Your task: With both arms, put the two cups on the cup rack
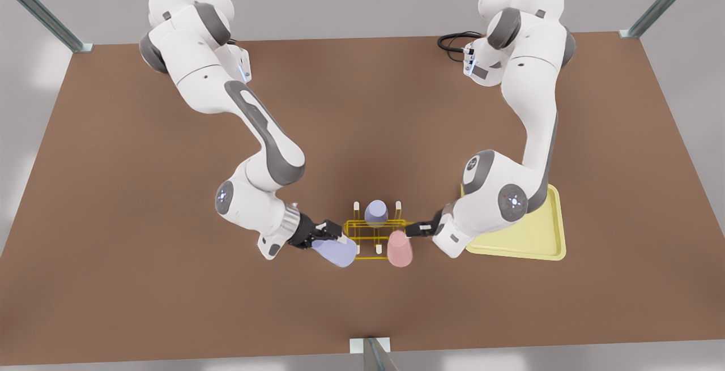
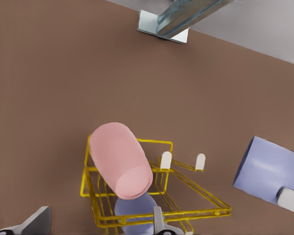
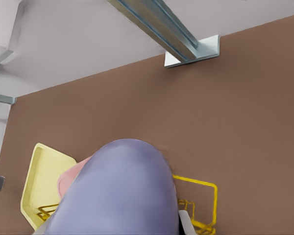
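The yellow cup rack (image 1: pixel 362 225) stands mid-table near the front edge. A pink cup (image 1: pixel 400 248) sits upside down on its front peg on the front view's right. My left gripper (image 1: pixel 418 228) is just beside that cup, open; in the left wrist view the pink cup (image 2: pixel 120 164) lies just beyond the spread fingers (image 2: pixel 39 220). My right gripper (image 1: pixel 327 234), on the front view's left, is shut on a tilted lavender-blue cup (image 1: pixel 337 251), held at the rack's near left corner. That cup (image 3: pixel 117 191) looms close in the right wrist view.
Another lavender cup (image 1: pixel 375 212) sits upside down on a back peg of the rack. A pale yellow tray (image 1: pixel 538 235) lies under the left arm's elbow. A black cable (image 1: pixel 453 42) loops at the back. A metal post (image 1: pixel 371 351) stands at the front edge.
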Tool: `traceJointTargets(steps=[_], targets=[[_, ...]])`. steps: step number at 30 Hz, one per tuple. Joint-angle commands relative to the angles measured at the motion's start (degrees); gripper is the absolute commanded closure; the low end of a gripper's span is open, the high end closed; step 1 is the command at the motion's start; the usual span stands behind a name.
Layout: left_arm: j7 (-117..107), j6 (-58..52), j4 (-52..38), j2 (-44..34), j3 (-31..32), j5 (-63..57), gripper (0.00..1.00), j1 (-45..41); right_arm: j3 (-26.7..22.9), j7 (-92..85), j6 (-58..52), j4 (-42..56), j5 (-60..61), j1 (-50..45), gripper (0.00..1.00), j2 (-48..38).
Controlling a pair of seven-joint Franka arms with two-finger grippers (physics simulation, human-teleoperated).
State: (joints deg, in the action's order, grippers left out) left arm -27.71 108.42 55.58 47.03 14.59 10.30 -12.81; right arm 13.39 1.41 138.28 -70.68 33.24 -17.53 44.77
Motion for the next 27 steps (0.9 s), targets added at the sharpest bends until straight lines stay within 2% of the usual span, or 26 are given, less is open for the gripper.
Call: traceJointTargets(steps=[1, 3, 4, 5, 6, 7, 10, 27], targets=[[-13.7, -7.8, 0.0, -2.1, 0.0, -4.9, 0.00, 1.7, -0.2, 0.4, 1.4, 1.8, 0.2, -1.2, 0.17, 0.9], [-4.7, -20.3, 0.0, -6.7, 0.5, -7.8, 0.00, 6.6, -0.3, 0.4, 1.5, 1.8, 0.2, -1.3, 0.17, 1.1], [5.7, -21.1, 6.6, -13.9, -0.7, -10.5, 0.00, 6.8, -0.3, 0.3, 1.5, 1.8, 0.2, -1.3, 0.17, 1.1], [21.4, -13.4, 27.4, -29.2, -10.0, -10.9, 0.00, 1.9, -0.3, 0.2, 1.5, 1.7, 0.2, -1.3, 0.17, 1.1], [22.9, -17.9, 29.3, -32.6, -10.6, -11.1, 0.00, 1.7, -0.3, 0.2, 1.5, 1.7, 0.2, -1.3, 0.17, 1.4], [22.9, -23.1, 27.1, -32.0, -10.9, -10.7, 0.00, 2.4, -0.4, 0.2, 1.5, 1.7, 0.1, -1.5, 0.17, 1.5], [27.5, -27.3, 26.7, -32.2, -10.7, -8.5, 0.00, 8.4, -0.6, 0.2, 1.4, 1.6, -0.1, -1.5, 0.17, 1.9], [27.8, -26.7, 28.5, -31.2, -10.5, -8.2, 0.00, 8.5, -3.3, 0.4, 0.9, 4.9, -0.4, -4.4, 0.17, 5.9]])
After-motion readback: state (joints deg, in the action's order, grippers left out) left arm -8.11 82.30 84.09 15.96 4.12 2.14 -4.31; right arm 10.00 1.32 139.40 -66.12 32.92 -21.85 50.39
